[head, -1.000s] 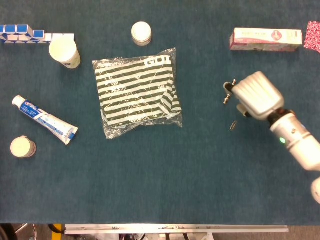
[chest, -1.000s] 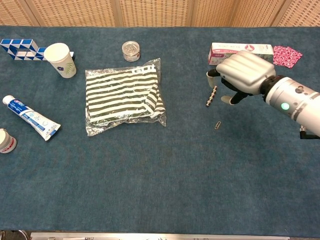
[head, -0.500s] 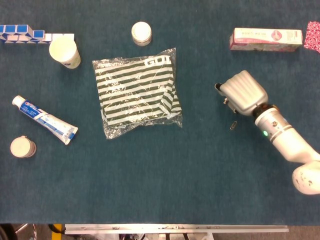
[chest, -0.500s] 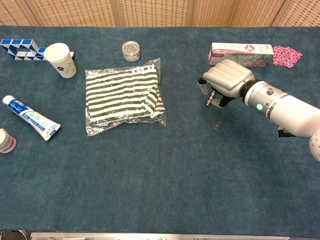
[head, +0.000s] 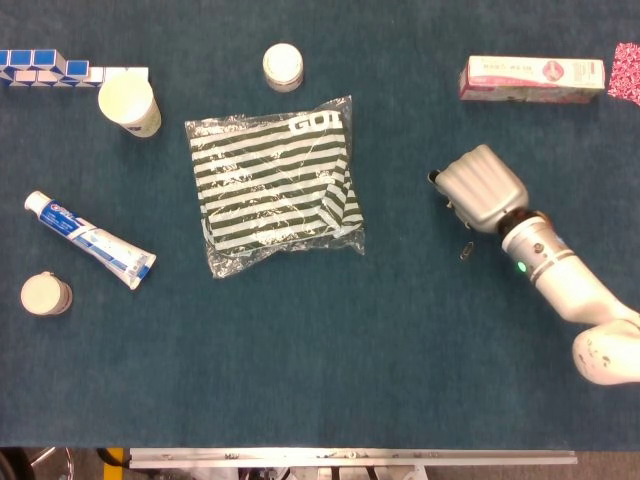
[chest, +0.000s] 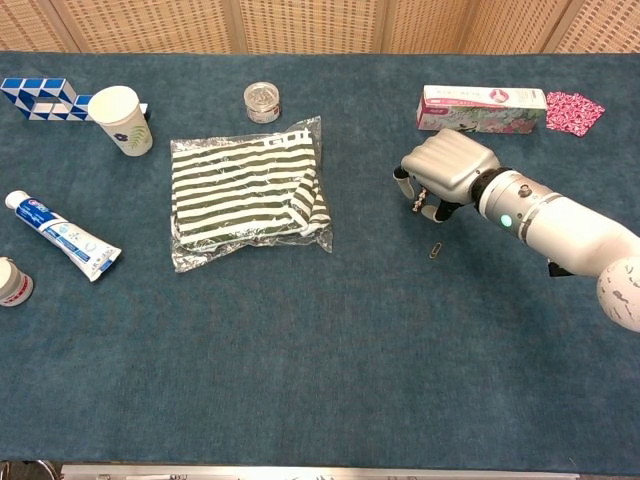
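On the mat, right robot hand covers a small chain; grip and the chain's axis unclear.

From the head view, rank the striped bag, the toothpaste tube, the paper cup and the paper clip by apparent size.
1. striped bag
2. toothpaste tube
3. paper cup
4. paper clip, by far the smallest

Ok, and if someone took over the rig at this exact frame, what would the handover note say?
Left hand: not in view.
Right hand: palm down, fingers curled over the small beaded metal piece; whether it actually grips it cannot be told.
Things: the piece lies on the table, right of the striped bag; a paper clip lies just beside the hand.
Done: hand is at the piece.
Left: a confirmed grip; the piece is not lifted.
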